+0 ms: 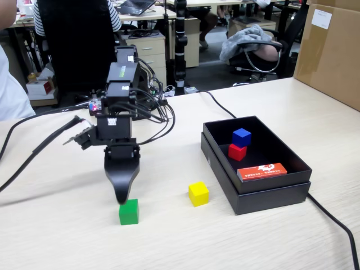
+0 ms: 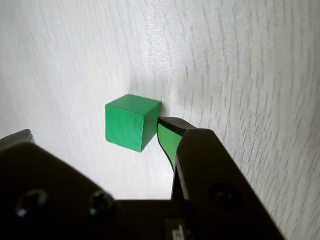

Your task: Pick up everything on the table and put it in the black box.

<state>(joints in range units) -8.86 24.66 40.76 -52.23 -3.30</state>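
Note:
A green cube (image 1: 129, 212) (image 2: 131, 122) rests on the pale table (image 1: 50, 230). My gripper (image 1: 121, 197) (image 2: 95, 128) reaches down just behind it and is open. In the wrist view one fingertip (image 2: 167, 125) touches or nearly touches the cube's right side, while the other jaw stands far off at the left, so the cube sits near one jaw. A yellow cube (image 1: 198, 193) lies on the table between the green cube and the black box (image 1: 270, 197). Inside the box are a red cube (image 1: 237, 152) and a blue cube (image 1: 241, 136), close together.
A flat orange-red card (image 1: 262, 171) lies in the box near its front. Black cables (image 1: 34, 152) run over the table to the left and another (image 1: 332, 219) passes the box on the right. A brown carton (image 1: 332, 50) stands at the far right.

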